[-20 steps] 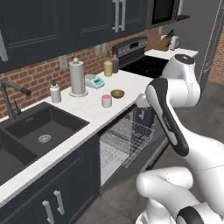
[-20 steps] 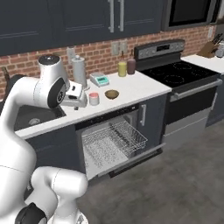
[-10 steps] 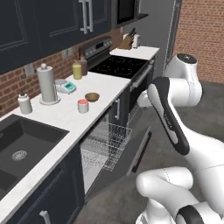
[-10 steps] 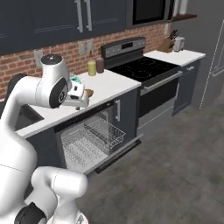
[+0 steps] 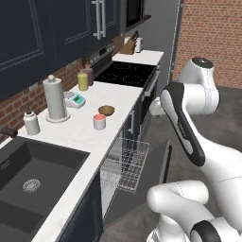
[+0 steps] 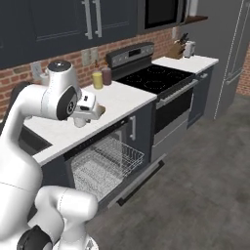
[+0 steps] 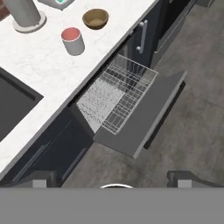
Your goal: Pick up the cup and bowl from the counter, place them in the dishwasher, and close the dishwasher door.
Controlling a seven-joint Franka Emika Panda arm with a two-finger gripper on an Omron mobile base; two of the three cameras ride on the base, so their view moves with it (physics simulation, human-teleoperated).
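Two items are left to fetch: the cup (image 7: 72, 40) and the bowl (image 7: 96, 18), close together at the upper left of my hand view on the counter (image 7: 39, 74). My base has driven along the cabinets over the last second, so the dishwasher (image 7: 120, 94), rack out and dishwasher door (image 7: 142, 114) dropped flat, now sits centre frame. My gripper (image 7: 113, 178) is spread wide, holding nothing, so the first pick is within reach.

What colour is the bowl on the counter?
The bowl is brown-tan, like wood; the hand view shows it best.
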